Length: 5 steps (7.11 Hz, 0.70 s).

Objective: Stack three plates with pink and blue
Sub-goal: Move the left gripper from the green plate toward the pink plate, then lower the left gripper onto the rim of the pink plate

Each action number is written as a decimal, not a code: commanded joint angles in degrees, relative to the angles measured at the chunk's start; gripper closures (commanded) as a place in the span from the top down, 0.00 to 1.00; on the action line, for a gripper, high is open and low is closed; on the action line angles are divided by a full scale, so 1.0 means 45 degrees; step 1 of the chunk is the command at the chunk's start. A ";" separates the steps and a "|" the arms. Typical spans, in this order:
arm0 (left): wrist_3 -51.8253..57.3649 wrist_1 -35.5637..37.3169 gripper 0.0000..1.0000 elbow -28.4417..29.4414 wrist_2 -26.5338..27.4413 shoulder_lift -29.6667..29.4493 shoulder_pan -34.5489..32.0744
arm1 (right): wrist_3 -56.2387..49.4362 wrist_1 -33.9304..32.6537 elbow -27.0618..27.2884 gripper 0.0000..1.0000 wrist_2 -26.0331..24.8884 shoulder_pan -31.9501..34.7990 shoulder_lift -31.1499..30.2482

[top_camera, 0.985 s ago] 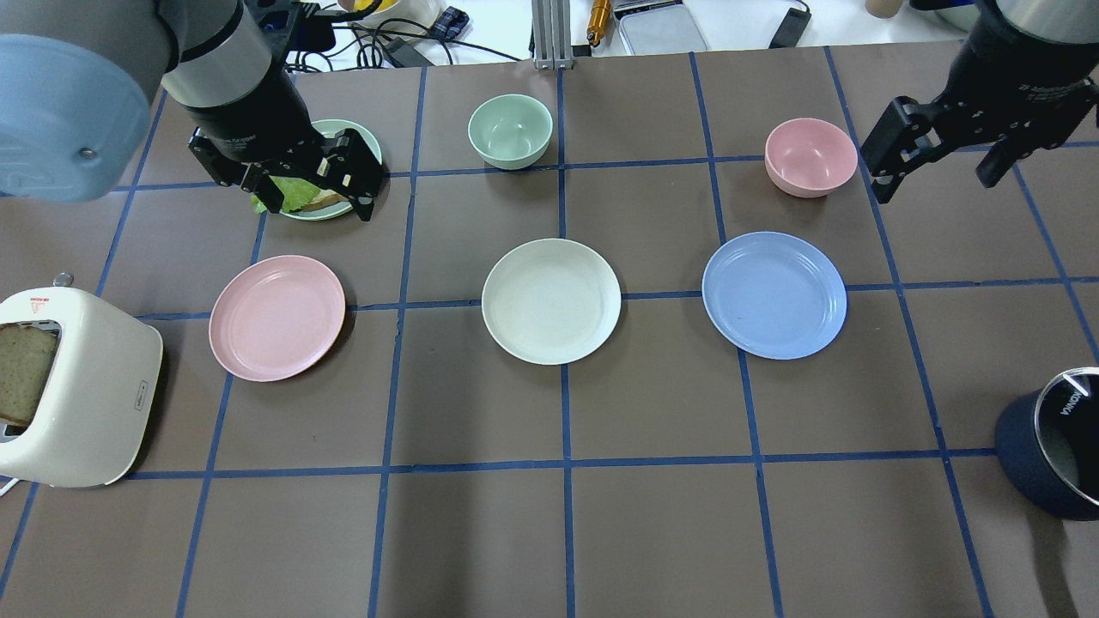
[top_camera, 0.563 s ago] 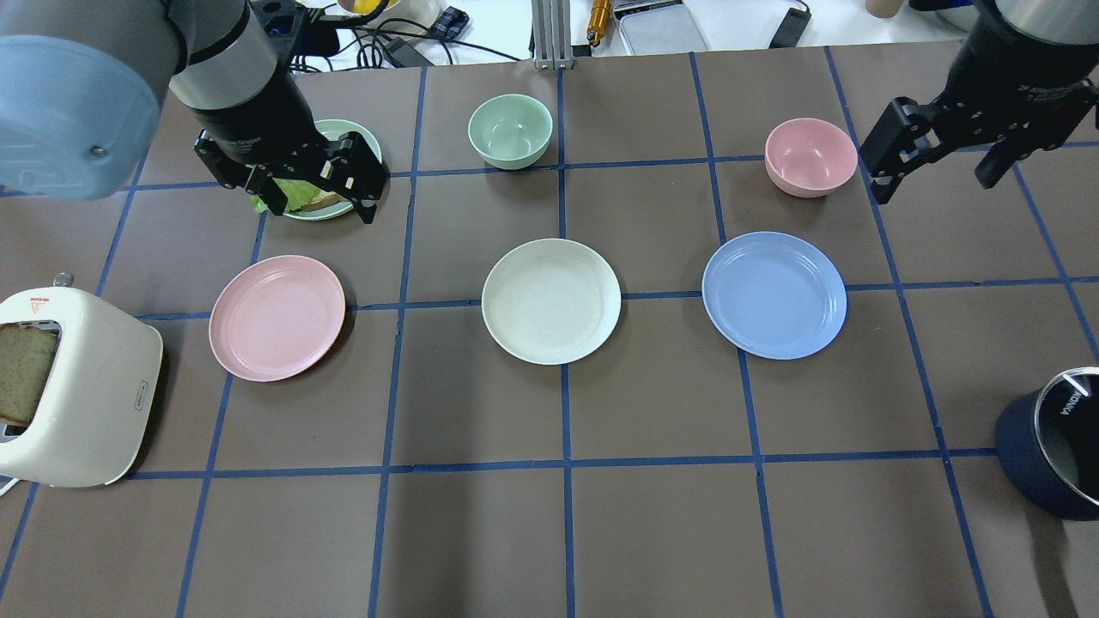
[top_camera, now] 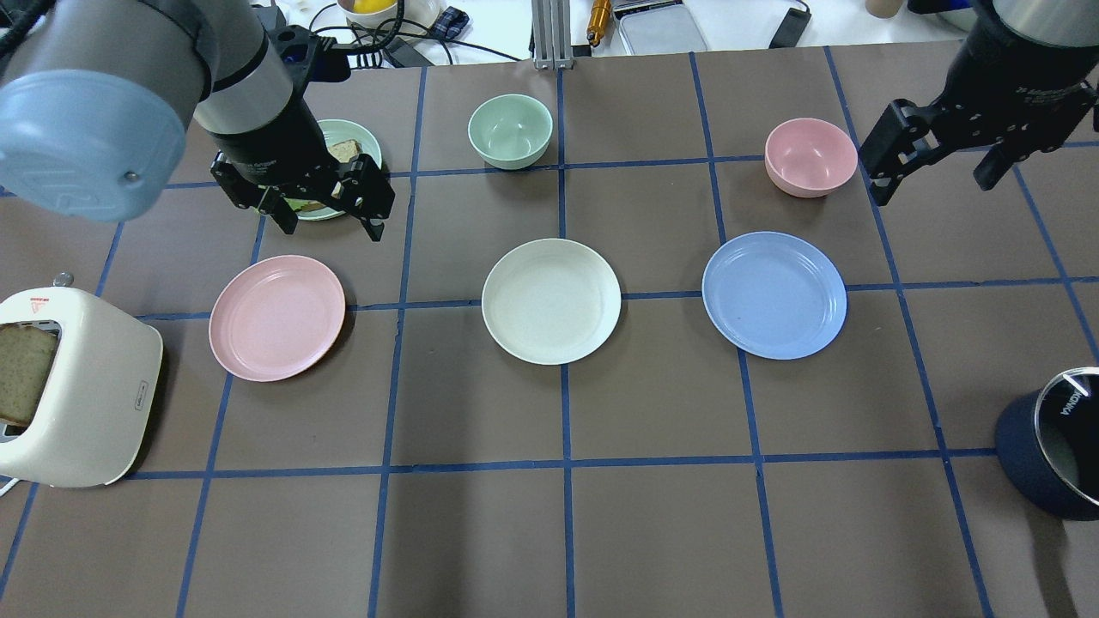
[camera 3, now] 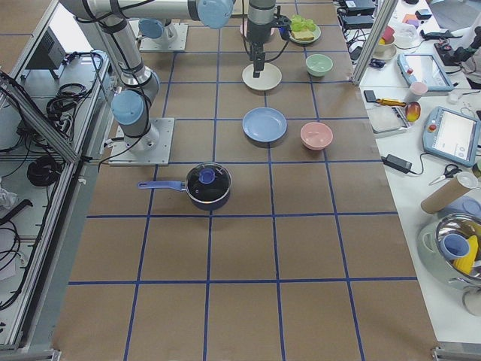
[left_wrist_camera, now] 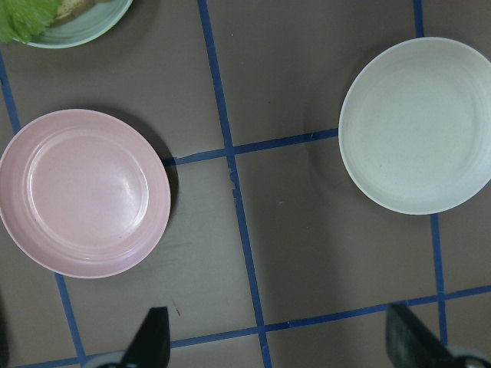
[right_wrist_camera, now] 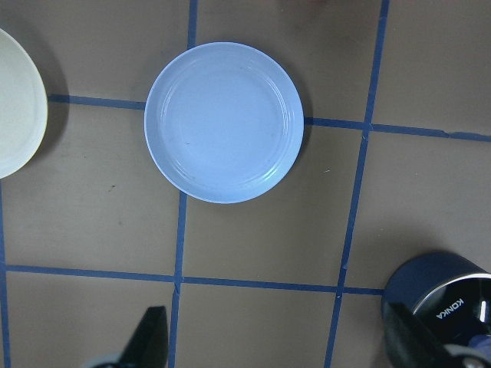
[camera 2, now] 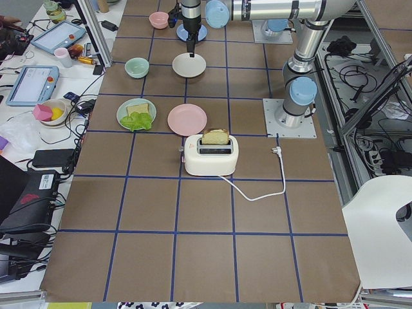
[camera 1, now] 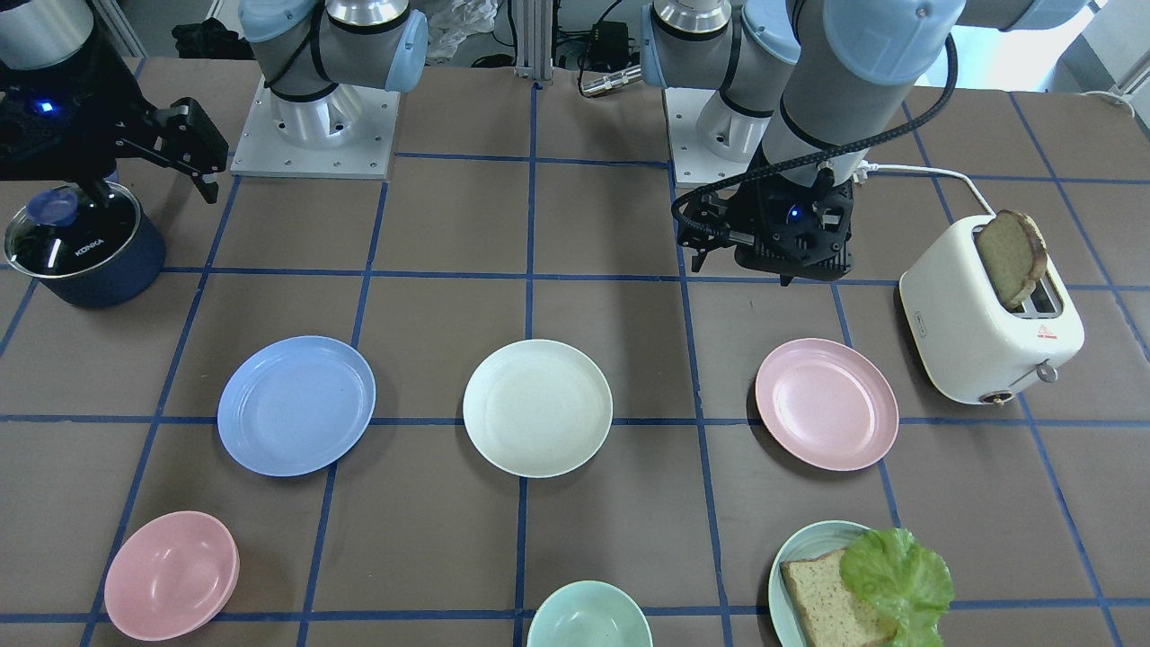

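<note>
Worktop [top_camera: 670,532]: we are noting brown paper gridded with blue tape [top_camera: 567,463].
Change: the left pincer [top_camera: 328,225] is edging closer to the pink plate [top_camera: 277,318]; stacking is only starting.
Pincers: both are spread wide and empty, the right pincer [top_camera: 927,184] hovering beyond the blue plate [top_camera: 774,294].
Plates: pink, cream plate [top_camera: 551,301] and blue are lying apart in a row; round, shallow, matte, rimmed.

Both jaws spread wide, fingers pointing down: left gripper [top_camera: 326,221] hangs raised beyond and left of the cream plate [top_camera: 550,300], right gripper [top_camera: 932,176] raised beyond and right of it.
</note>
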 commanded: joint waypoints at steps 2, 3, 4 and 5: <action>-0.0037 0.1336 1.00 -0.1465 0.0200 -0.0038 0.0000 | -0.0004 0.0008 0.0001 1.00 -0.0008 -0.0012 0.0007; -0.0018 0.1200 1.00 -0.1583 0.0974 -0.0038 0.0000 | -0.0004 0.0008 0.0001 1.00 -0.0008 0.0007 -0.0013; -0.0017 0.1199 1.00 -0.1836 0.1349 -0.0057 0.0000 | -0.0024 0.0008 0.0001 1.00 -0.0008 -0.0012 0.0026; 0.0060 0.1334 1.00 -0.2244 0.1508 -0.0058 0.0000 | -0.0024 0.0008 0.0001 1.00 -0.0008 -0.0012 0.0026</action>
